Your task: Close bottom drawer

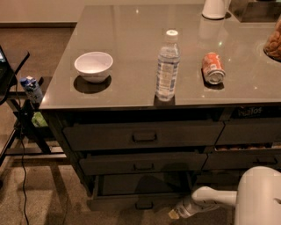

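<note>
The bottom drawer (131, 203) is the lowest of three wide dark drawers in the left stack. It stands pulled out, its front panel low near the floor, with a small dark pull (144, 205) at its centre. The two matching drawers above, top (145, 136) and middle (142, 165), stick out a little. My gripper (175, 213) is at the end of the white arm (210, 197), low at the right end of the bottom drawer's front, close to it. Whether it touches the drawer front is unclear.
On the grey counter (131, 39) stand a white bowl (93, 66), a water bottle (167, 66) and a lying orange can (213, 68). A white jug (215, 8) is at the back. A dark stand with a small carton (31, 88) is at the left. Narrower drawers (250, 132) are at the right.
</note>
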You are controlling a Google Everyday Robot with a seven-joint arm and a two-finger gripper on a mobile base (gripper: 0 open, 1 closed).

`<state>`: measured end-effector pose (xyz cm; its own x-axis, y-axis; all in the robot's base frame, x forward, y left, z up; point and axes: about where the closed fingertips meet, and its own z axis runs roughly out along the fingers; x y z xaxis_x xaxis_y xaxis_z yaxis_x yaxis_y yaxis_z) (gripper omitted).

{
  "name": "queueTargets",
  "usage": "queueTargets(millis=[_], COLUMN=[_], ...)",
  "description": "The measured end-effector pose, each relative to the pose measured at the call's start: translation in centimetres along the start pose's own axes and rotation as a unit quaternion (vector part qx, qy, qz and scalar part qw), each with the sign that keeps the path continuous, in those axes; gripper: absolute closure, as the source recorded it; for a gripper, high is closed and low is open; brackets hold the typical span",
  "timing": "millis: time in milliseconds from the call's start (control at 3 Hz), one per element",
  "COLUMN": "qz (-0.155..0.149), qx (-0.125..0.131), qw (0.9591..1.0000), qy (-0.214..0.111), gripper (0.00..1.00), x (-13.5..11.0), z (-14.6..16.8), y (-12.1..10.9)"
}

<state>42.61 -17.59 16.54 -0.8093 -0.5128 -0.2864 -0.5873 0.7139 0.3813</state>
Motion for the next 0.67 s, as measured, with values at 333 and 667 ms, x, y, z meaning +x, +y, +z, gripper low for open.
queueTargets(millis=[333, 667], qz=[-0.03, -0.056], qx=[0.012, 0.028], qw=[0.9994, 0.9977], qy=[-0.016, -0.027], gripper=[1.0, 1.0], x=[-2.3, -3.9], z=[0.2, 0.4], y=[-0.3, -0.5])
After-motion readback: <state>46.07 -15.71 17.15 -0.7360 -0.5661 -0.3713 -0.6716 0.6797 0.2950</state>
